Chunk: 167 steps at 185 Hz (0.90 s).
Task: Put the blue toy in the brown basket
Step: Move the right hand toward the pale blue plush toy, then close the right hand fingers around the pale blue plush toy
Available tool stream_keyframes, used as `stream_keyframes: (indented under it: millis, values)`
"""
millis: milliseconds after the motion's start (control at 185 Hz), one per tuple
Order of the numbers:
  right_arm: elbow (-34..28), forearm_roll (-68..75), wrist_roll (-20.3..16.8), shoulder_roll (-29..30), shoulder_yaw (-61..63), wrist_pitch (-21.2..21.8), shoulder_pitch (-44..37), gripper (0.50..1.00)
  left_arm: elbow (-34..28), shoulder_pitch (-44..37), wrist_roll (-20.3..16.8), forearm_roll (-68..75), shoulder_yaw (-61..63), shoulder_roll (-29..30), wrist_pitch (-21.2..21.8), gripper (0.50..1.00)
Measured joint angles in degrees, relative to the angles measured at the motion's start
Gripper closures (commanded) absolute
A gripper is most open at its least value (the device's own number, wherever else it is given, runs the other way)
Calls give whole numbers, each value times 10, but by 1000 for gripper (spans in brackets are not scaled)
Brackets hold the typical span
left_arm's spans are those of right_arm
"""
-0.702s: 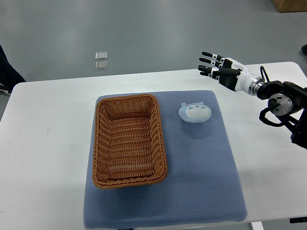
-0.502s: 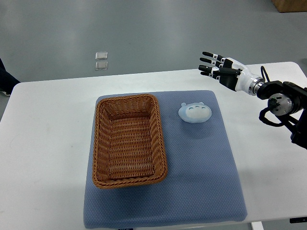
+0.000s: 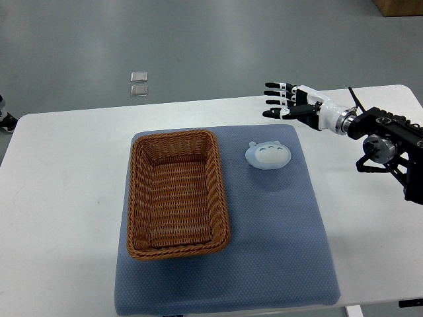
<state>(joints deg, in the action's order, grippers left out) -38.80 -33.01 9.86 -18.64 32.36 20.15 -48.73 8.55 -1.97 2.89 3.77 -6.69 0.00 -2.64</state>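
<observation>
While right hand (image 3: 285, 100) spread empty: one blue toy (image 3: 268, 155), one brown basket (image 3: 177, 193).

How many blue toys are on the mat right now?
1: the blue toy lies on the blue mat, right of the brown basket and apart from it. The basket's inside shows none.

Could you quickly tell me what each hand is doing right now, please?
Left hand: not in view.
Right hand: open, fingers spread, holding nothing, apart from the blue toy.
</observation>
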Motion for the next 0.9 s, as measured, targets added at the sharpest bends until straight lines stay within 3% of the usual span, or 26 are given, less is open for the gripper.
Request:
stream_keyframes:
  millis: [313, 464, 670, 902]
  values:
    - [-42, -258, 46, -27, -5, 59, -24, 587, 0, 0, 0, 0, 0, 0, 0, 500]
    - [-67, -363, 56, -41, -12, 66, -33, 587, 0, 0, 0, 0, 0, 0, 0, 500]
    - [-78, -442, 76, -47, -43, 40, -36, 587, 0, 0, 0, 0, -1, 0, 0, 500]
    - [-79, -453, 81, -49, -101, -28, -35, 587, 0, 0, 0, 0, 0, 0, 0, 500]
